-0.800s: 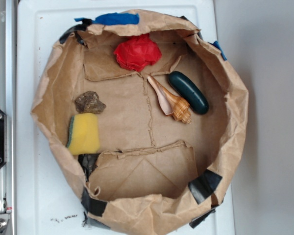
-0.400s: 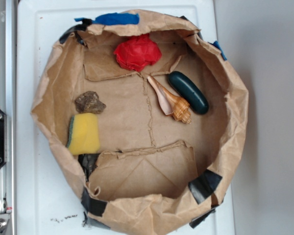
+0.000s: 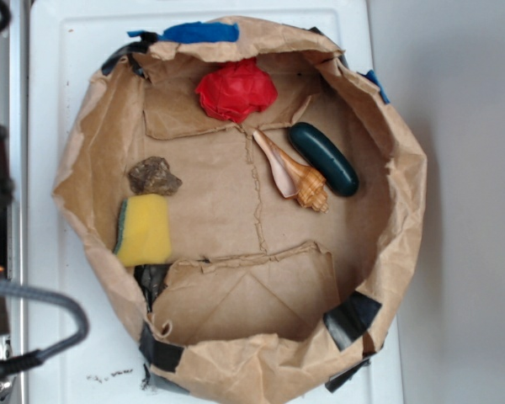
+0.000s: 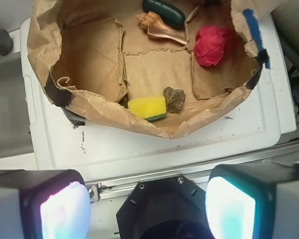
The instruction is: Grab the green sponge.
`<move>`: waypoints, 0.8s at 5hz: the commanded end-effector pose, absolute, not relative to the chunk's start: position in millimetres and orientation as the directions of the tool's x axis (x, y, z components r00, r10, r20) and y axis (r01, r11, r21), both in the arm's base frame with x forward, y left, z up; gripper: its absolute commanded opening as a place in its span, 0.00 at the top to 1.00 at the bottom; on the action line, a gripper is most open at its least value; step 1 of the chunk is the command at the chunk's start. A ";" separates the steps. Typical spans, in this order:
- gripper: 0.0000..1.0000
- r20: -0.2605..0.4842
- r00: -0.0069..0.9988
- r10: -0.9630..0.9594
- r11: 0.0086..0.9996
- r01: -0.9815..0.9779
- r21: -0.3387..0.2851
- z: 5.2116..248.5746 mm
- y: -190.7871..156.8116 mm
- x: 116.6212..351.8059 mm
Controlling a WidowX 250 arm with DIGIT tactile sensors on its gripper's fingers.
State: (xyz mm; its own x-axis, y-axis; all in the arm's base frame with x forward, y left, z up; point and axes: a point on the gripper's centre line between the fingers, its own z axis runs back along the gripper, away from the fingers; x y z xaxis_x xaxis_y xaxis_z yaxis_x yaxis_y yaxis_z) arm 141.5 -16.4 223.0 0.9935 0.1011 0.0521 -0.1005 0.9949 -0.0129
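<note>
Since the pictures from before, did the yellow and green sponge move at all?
No. The green sponge lies in the same spot in the exterior view, just below the brown rock against the paper bag's left wall. Only the robot arm at the left edge changed.

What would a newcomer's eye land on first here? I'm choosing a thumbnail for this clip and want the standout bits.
Probably the crumpled red ball at the far end of the brown paper bag tray in the exterior view, the brightest thing there. Next, the green sponge, mostly yellow, against the tray's left wall just below a small brown rock. In the wrist view the gripper fills the bottom edge, open, outside the tray.
</note>
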 end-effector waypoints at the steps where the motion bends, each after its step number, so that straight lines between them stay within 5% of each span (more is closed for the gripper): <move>1: 0.00 0.076 0.996 0.049 0.999 -0.047 -0.026 220.0 -14.7 183.0; 4: 0.00 0.054 0.991 0.122 0.992 -0.120 -0.038 186.4 -37.0 213.3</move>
